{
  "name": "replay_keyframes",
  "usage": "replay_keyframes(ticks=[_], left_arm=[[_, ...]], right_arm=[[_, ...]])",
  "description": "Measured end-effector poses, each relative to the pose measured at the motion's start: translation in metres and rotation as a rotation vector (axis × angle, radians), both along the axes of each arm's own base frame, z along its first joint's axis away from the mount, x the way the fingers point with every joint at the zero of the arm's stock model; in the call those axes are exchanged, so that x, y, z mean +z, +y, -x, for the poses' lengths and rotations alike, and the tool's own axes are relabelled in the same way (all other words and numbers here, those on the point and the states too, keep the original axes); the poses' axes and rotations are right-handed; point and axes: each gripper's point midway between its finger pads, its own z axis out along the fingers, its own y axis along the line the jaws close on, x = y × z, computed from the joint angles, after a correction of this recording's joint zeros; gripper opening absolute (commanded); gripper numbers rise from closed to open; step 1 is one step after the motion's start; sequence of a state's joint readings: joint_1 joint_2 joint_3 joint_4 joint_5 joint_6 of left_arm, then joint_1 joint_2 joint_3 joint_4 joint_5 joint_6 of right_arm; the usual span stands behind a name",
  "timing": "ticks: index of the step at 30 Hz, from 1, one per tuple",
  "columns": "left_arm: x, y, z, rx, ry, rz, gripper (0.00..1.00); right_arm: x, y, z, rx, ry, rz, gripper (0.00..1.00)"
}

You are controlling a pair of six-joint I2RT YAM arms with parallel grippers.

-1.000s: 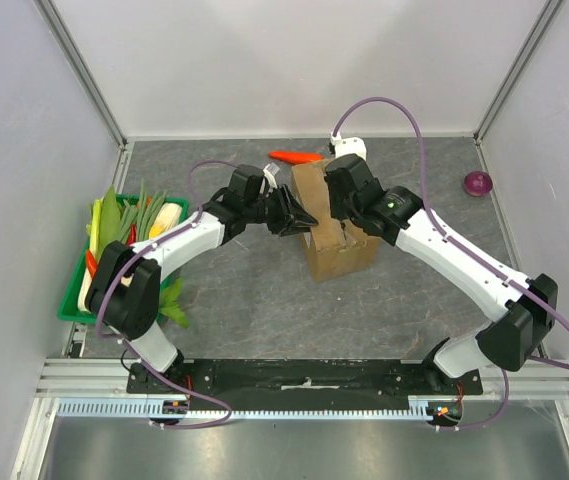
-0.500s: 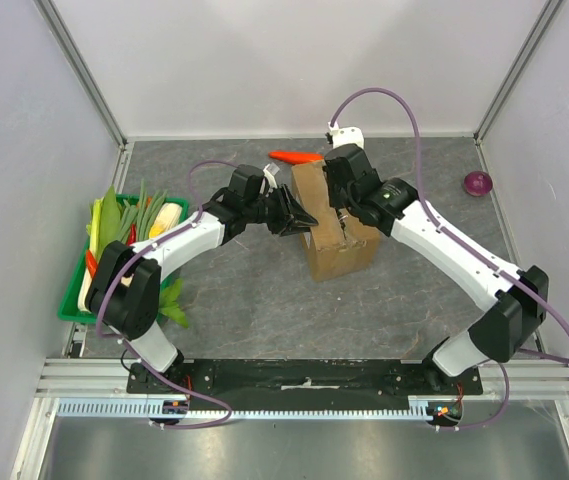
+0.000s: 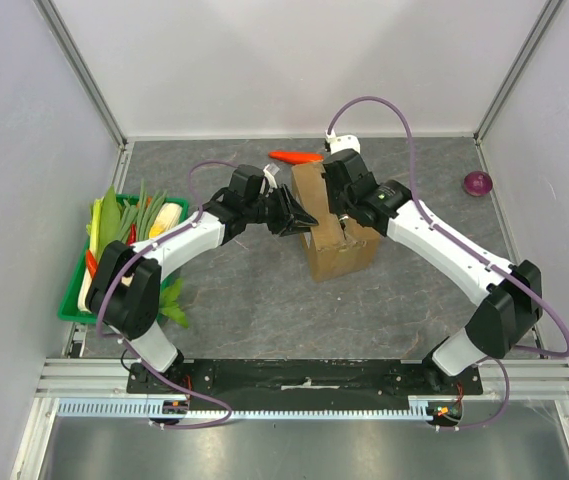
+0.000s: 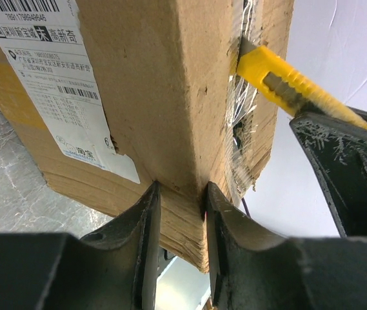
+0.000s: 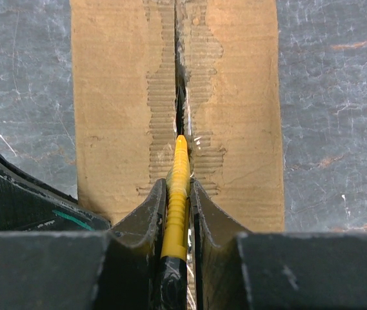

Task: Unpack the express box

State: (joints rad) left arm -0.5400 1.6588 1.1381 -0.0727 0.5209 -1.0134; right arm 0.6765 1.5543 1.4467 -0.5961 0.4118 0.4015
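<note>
Starting nearest the arm bases, the green plastic tray [image 3: 71, 285] of vegetables sits at the left edge of the top view. At centre frame the brown corrugated cardboard express box [image 3: 339, 250] stands on the grey table [image 3: 244, 300]. The left gripper [image 4: 180, 194] is clamped on a cardboard edge beside the white-and-blue label [image 4: 48, 84]. The right gripper [image 5: 178, 187] is closed on a yellow utility knife [image 5: 179, 161], its tip in the taped seam [image 5: 178, 77].

Risks, as judged:
- The blade could leave the seam and gouge a flap or the contents if pressed deep.
- The thin cardboard hold could crumple or slip, letting the box shift.
- The knife could twist between the fingers.

Beyond lie an orange carrot [image 3: 294, 156] and, upper right, a purple onion [image 3: 477, 183].
</note>
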Motion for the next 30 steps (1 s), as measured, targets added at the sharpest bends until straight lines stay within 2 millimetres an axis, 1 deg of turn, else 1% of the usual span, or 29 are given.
replay_keyframes(ticks=[6,8,16,19,22,26,29,30], left_arm=[[0.000,-0.001,-0.001,0.010,0.017,0.006,0.20],[-0.001,-0.001,-0.001,0.015,0.023,0.008,0.18],[0.000,-0.004,-0.004,0.041,0.043,0.024,0.17],[0.000,-0.004,-0.004,0.046,0.044,0.026,0.16],[-0.001,-0.004,-0.005,0.051,0.048,0.027,0.16],[-0.001,-0.005,-0.006,0.052,0.048,0.031,0.16],[0.000,-0.006,-0.006,0.052,0.047,0.031,0.19],[0.000,-0.006,-0.006,0.052,0.047,0.031,0.22]], right_arm=[[-0.006,-0.004,0.014,0.006,0.058,-0.004,0.00],[-0.003,-0.005,0.019,0.011,0.070,-0.012,0.00],[0.012,-0.013,0.040,0.015,0.091,-0.060,0.00],[0.015,-0.014,0.045,0.015,0.093,-0.072,0.00],[0.010,-0.018,0.052,0.018,0.108,-0.072,0.00],[0.007,-0.019,0.054,0.015,0.108,-0.078,0.00],[0.008,-0.020,0.055,0.013,0.106,-0.078,0.00],[0.008,-0.021,0.055,0.012,0.105,-0.077,0.00]])
